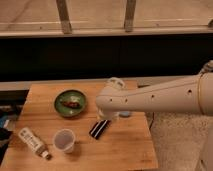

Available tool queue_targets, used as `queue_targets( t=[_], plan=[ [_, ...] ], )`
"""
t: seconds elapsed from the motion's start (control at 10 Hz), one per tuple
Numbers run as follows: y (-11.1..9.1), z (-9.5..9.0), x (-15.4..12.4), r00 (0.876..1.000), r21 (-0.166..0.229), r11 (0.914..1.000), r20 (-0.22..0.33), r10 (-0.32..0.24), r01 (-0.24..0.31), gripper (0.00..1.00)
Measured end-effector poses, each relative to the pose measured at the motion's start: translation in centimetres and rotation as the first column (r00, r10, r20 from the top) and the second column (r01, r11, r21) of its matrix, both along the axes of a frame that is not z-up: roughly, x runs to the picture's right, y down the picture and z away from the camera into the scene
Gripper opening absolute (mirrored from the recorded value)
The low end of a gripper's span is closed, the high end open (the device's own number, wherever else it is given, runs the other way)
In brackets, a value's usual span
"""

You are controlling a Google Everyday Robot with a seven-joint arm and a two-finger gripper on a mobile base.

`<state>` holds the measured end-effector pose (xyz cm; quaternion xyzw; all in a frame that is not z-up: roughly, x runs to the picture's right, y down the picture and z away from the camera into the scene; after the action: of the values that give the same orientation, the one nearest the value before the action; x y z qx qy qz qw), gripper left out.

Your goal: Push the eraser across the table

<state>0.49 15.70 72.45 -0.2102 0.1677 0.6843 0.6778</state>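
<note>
Eraser (99, 128) is lying flat on the table (127, 147), a little right of the tabletop's middle and nearer the front edge than the back. Its long side is running on a diagonal from lower left to upper right. It is showing as a small black block with pale stripes along its length.

The gripper (105, 118) is hanging at the end of the white arm (160, 97), which is reaching in from the right and crossing over the right half of the table. The gripper is showing right at the upper end of the eraser in the picture. The bulky wrist is covering most of it, so whether it is open or closed cannot be told, nor whether it is actually touching the block.

A small pale blue object (125, 114) is peeking out just beside the wrist on its right side, close to the eraser's upper end but apart from it.

Left of the arm, a green bowl (70, 103) is resting on the wood with something dark brown inside it (what it is cannot be made out). Nearer the front edge, a clear cup (64, 140) is standing upright, left of the eraser and apart from it. Farther left again, a white-labelled bottle (33, 142) is lying on its side near the table's front left corner, its tan cap pointing toward the front edge.
</note>
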Motion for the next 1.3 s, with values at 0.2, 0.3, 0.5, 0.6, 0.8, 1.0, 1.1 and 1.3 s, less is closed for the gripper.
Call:
queue_targets(
  t=[0.2,0.3,0.5,0.6,0.8,1.0,1.1,1.3],
  plan=[
    [0.0,0.0,0.0,1.000,0.000,1.0000,0.000,0.000,0.000,0.13],
    [0.0,0.0,0.0,1.000,0.000,1.0000,0.000,0.000,0.000,0.05],
    [-0.2,-0.1,0.0,1.000,0.010,0.9999,-0.009,-0.002,0.002,0.00],
    [-1.0,-0.2,0.6,0.998,0.035,0.9993,-0.062,-0.015,0.017,0.00],
    [-1.0,0.4,1.4,0.992,0.025,0.9992,-0.123,-0.026,0.029,0.00],
    [0.1,2.0,2.4,0.986,-0.004,0.9995,-0.167,-0.032,0.032,0.00],
    [0.6,2.6,2.4,0.984,-0.019,0.9992,-0.176,-0.038,0.036,0.00],
    [2.0,4.3,3.3,0.977,-0.062,0.9978,-0.210,-0.034,0.022,0.00]
  ],
)
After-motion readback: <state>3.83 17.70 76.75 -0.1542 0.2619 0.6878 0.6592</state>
